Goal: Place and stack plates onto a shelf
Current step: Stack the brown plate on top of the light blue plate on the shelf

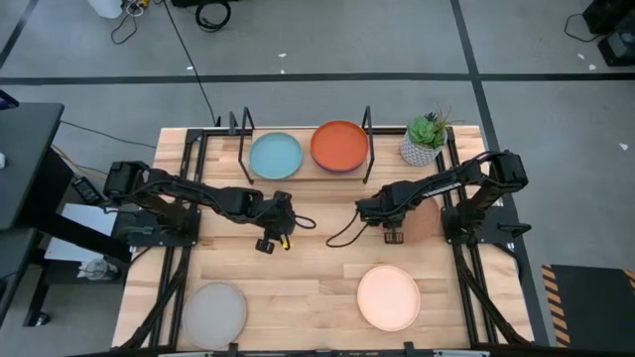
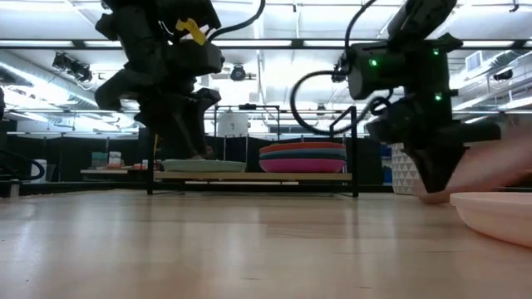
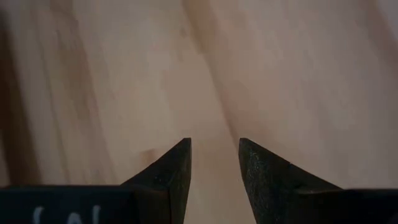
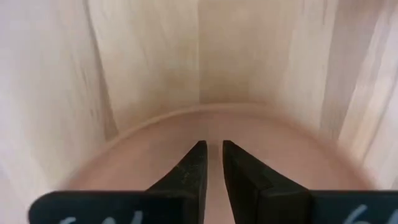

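The shelf (image 1: 298, 171) stands at the table's far edge. On it lie a light teal plate (image 1: 275, 156) and a stack topped by an orange plate (image 1: 339, 146); the low view shows the stack (image 2: 302, 156) with a magenta plate lowest. A grey plate (image 1: 213, 310) and a cream plate (image 1: 388, 297) lie flat near the table's near edge. My left gripper (image 1: 268, 236) hovers open over bare wood (image 3: 214, 158) mid-table. My right gripper (image 1: 394, 233), its fingers almost together (image 4: 214, 155), points down at a brown plate (image 1: 427, 220). My right gripper comes from above onto the brown plate's side toward the table's left (image 4: 211, 134), with both nearly shut fingertips over the plate's face. The fingers hide the spot of contact. In the low view the plate (image 2: 490, 170) is tilted, low at the fingertips and raised toward the table's right.
A small potted plant (image 1: 425, 139) stands at the far right corner beside the shelf. Black wire uprights (image 1: 367, 129) frame the shelf. Bare wood lies between the two grippers and the near plates. Cables hang from both arms.
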Tool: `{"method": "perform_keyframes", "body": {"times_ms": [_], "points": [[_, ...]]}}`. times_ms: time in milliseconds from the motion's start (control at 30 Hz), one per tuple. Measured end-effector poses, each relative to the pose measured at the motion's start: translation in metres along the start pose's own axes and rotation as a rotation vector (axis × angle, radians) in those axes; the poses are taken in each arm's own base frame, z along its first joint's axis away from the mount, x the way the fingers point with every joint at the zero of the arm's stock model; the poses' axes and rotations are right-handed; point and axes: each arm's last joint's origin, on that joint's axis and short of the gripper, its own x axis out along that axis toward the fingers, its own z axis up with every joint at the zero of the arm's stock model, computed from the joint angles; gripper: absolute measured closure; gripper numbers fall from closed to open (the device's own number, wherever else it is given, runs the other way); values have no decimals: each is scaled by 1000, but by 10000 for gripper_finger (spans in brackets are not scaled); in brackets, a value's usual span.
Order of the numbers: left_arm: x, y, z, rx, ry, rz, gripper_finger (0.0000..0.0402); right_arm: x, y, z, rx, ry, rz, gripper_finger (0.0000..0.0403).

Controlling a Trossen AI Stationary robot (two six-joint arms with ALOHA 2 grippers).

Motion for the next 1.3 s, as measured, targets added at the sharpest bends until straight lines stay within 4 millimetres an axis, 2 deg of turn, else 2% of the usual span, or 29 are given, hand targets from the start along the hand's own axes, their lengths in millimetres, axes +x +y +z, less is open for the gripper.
{"method": "perform_keyframes", "body": {"times_ms": [300, 467, 567, 700, 833, 967, 1100, 1300], "points": [[0, 0, -1, -6, 11, 7, 260, -3, 9, 1, -13, -14, -6, 347], [0, 0, -1, -7, 12, 7, 260, -17, 9, 1, 102, 50, -16, 347], [0, 0, -1, -25, 13, 6, 260, -28, 18, 4, 121, 33, -14, 347], [0, 0, -2, -44, 26, 2, 260, -32, 37, 9, 99, -48, 24, 344], [0, -1, -6, -63, 63, -2, 260, -27, 48, 6, 108, -74, 18, 325], [0, -1, -6, -72, 69, 8, 260, -20, 48, 0, 150, -60, -35, 285], [0, -1, -6, -72, 69, 8, 260, -11, 49, -3, 159, -61, -3, 250], [0, -1, -6, -72, 65, 11, 260, 0, 46, -11, 161, -36, -42, 251]]}}
